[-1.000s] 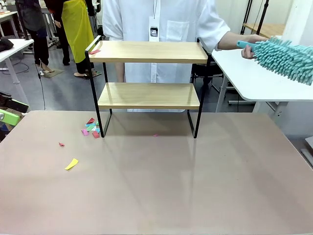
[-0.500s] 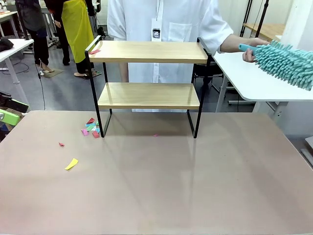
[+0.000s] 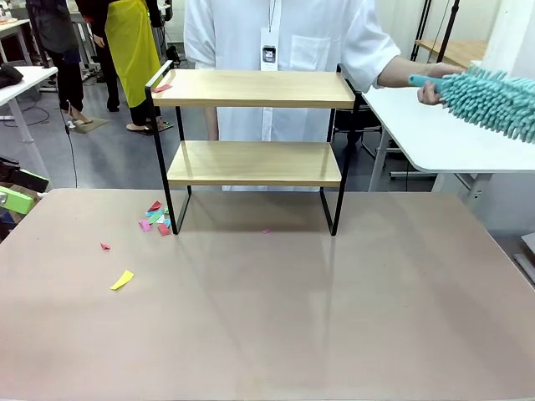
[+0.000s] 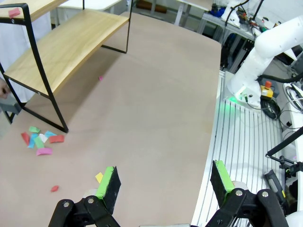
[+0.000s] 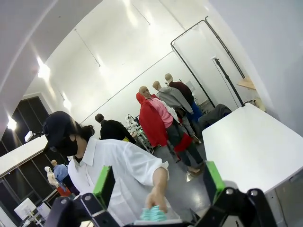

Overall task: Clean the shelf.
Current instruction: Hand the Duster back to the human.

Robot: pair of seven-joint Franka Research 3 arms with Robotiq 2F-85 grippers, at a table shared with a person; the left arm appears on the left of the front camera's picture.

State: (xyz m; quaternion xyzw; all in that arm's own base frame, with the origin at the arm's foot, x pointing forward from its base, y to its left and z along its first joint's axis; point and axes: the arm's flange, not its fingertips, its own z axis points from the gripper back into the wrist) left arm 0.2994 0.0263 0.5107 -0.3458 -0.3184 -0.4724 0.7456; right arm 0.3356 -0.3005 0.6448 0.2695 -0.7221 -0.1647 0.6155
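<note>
The shelf [image 3: 251, 88] stands at the far middle of the brown table, two light wood boards in a black frame. A red paper scrap [image 3: 161, 88] lies on the left end of its top board. In the left wrist view the shelf [image 4: 66, 45] is at the upper left, and my left gripper [image 4: 164, 182] hangs open above the table's near left part, holding nothing. My right gripper [image 5: 158, 184] is open too, pointing up into the room towards the person [image 5: 118, 170]. That person stands behind the shelf, holding a teal fluffy duster [image 3: 493, 100] out to the right.
Coloured paper scraps [image 3: 155, 219] lie by the shelf's left front leg, with a yellow scrap [image 3: 122, 280] and a red one [image 3: 104, 246] nearer. A white side table [image 3: 435, 138] stands at the right, under the duster. My right arm's base [image 4: 265, 52] is beyond the table edge.
The person has shifted slightly to the right and the duster has moved a little with the hand. The shelf and scraps are as before.
</note>
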